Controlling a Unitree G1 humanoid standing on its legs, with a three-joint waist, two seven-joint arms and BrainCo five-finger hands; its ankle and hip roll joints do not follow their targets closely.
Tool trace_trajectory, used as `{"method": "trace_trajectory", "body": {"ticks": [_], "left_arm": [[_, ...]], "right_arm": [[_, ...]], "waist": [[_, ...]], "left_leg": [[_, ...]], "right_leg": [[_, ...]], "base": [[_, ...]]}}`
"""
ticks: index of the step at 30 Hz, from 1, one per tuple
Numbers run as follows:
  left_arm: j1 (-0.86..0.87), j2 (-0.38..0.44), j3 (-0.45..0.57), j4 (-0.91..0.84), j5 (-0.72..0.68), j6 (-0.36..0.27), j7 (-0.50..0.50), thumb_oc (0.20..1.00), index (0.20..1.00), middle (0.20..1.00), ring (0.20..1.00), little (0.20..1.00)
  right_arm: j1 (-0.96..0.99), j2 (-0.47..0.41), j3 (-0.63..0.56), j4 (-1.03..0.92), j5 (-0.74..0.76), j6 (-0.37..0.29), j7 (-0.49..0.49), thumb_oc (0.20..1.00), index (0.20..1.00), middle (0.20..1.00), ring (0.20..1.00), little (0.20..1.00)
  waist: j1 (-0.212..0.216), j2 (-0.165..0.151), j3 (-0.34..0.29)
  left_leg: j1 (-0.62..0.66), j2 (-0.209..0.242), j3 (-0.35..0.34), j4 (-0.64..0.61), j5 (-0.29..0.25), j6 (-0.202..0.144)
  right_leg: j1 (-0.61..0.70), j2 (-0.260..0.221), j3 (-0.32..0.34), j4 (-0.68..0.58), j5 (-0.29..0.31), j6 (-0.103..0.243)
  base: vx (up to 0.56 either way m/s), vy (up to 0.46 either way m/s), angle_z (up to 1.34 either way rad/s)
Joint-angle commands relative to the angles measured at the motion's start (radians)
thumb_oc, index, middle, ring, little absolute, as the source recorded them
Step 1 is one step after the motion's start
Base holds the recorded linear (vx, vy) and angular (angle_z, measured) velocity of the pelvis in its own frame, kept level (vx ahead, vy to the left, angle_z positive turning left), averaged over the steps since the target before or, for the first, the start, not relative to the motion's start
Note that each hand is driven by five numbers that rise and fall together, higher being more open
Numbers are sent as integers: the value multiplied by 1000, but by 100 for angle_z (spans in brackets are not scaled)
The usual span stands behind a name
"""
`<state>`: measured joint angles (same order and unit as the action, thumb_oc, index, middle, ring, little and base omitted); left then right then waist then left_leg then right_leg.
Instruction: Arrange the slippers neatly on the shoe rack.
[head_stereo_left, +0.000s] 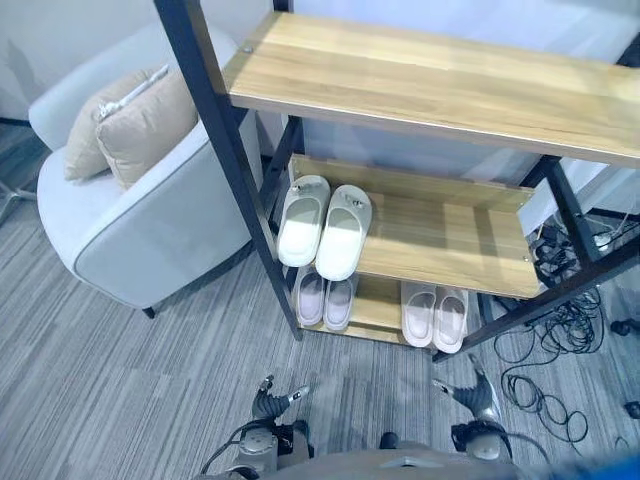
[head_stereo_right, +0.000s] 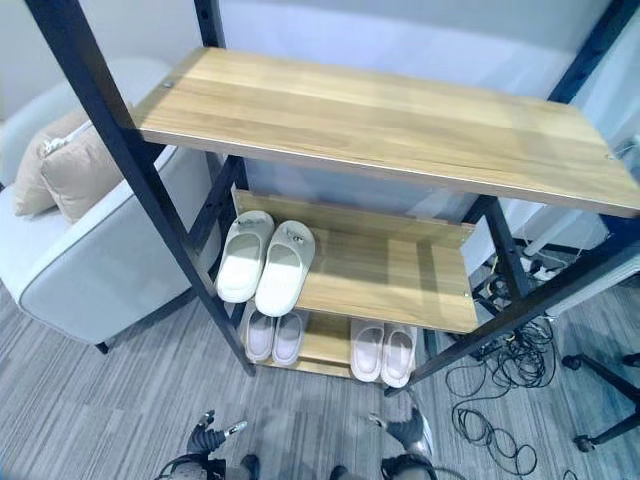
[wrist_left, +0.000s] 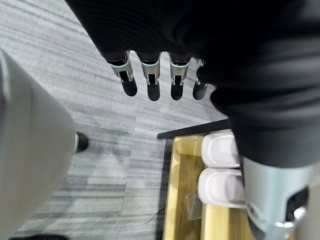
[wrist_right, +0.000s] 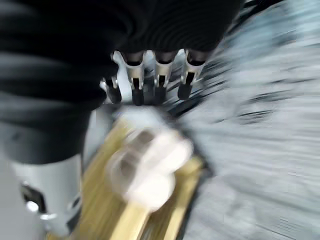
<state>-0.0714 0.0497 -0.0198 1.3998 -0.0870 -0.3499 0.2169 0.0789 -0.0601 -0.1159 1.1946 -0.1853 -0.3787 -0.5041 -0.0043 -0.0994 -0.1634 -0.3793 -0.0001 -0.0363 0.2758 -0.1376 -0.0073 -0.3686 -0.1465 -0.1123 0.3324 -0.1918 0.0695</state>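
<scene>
Left hand (head_stereo_left: 268, 402): fingers relaxed, empty, low over the floor.
Right hand (head_stereo_left: 478, 398): fingers loose, empty.
Bottom-shelf slippers (head_stereo_left: 434, 314): beyond the fingertips, heels toward the hands.
Middle-shelf slippers (head_stereo_left: 323, 226): farther, parallel, long axes front-to-back on the shoe rack (head_stereo_left: 450, 235).

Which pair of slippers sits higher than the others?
The larger white pair on the middle shelf; the two pinkish pairs sit on the bottom shelf.

Carpeted lounge corner: armchair (head_stereo_left: 130, 230), cushions (head_stereo_left: 140, 125), shoe rack (head_stereo_left: 430, 85).
</scene>
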Motion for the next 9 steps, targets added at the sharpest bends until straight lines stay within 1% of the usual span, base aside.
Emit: {"method": "trace_trajectory", "body": {"ticks": [1,3,4,5,6,7,9], "left_arm": [[65,-8,-9,40,43,36,-17,1000,1000,1000,1000,1000],[81,-11,-3,55,46,47,-16,1000,1000,1000,1000,1000],[88,-10,8,64,48,64,-24,1000,1000,1000,1000,1000],[90,-4,16,75,52,76,-20,1000,1000,1000,1000,1000],[90,-4,16,75,52,76,-20,1000,1000,1000,1000,1000],[93,-1,20,90,63,92,-17,1000,1000,1000,1000,1000],[98,1,19,108,73,118,-15,1000,1000,1000,1000,1000]], "right_arm": [[-2,-25,13,-38,103,16,-9,1000,1000,1000,1000,1000],[1,-37,7,0,98,16,-19,1000,1000,1000,1000,1000],[6,-44,10,27,99,25,-12,1000,1000,1000,1000,1000],[2,-46,10,45,98,27,-11,1000,1000,1000,1000,1000],[2,-46,10,46,98,27,-11,1000,1000,1000,1000,1000],[-5,-47,2,81,111,40,7,1000,1000,1000,1000,1000],[-19,-44,-6,118,131,61,48,1000,1000,1000,1000,1000]], "waist": [[15,15,-12],[18,21,-22],[22,27,-34],[23,31,-41],[23,31,-38],[23,37,-49],[23,46,-67]], "left_leg": [[59,1,-31,-16,-20,11],[138,10,-28,-109,13,5],[186,18,-23,-172,41,2],[209,22,-24,-205,59,0],[214,22,-24,-208,60,-1],[247,33,-24,-260,88,-4],[285,48,-23,-326,128,-14]], "right_leg": [[30,18,43,-65,154,-24],[95,21,50,-143,176,-20],[143,22,51,-202,190,-16],[168,22,52,-232,198,-13],[172,22,51,-233,198,-13],[210,18,49,-279,209,-9],[255,18,46,-341,227,0]], "base": [[120,-12,-10],[107,-24,-25],[98,-39,-23],[72,-26,-12],[58,-38,-9],[50,-40,-7],[79,-62,-1]]}}
